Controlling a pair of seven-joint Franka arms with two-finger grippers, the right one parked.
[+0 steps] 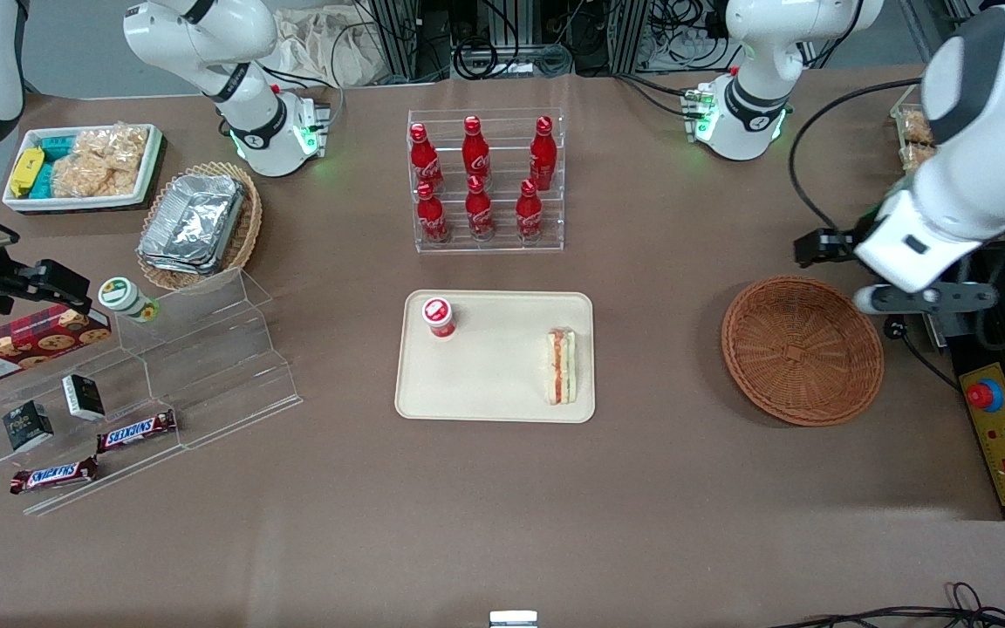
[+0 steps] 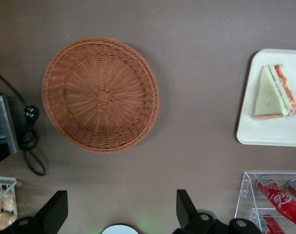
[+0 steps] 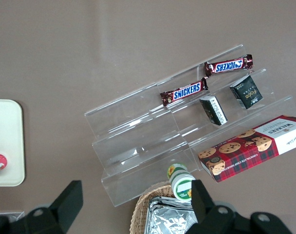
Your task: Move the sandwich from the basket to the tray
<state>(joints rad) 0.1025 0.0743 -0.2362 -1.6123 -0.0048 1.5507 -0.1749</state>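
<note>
Tray [image 2: 265, 134] cut by frame edge; tool [image 2: 120, 210] fingertips only partly visible.

Even, bright overhead light; soft shadows ring the basket [image 1: 803, 351] and tray [image 1: 494, 403]. The gripper [image 2: 121, 214] fingers look slightly blurred, and everything else is sharp

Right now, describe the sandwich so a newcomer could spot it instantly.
Find the beige tray in the middle of the table, nearer the front camera than the cola bottle rack. The sandwich lies on it at the end toward the empty wicker basket; the pincer hovers open above that basket. Unlike the red-capped bottle on the tray, it's a pale wedge with red-green filling.
</note>
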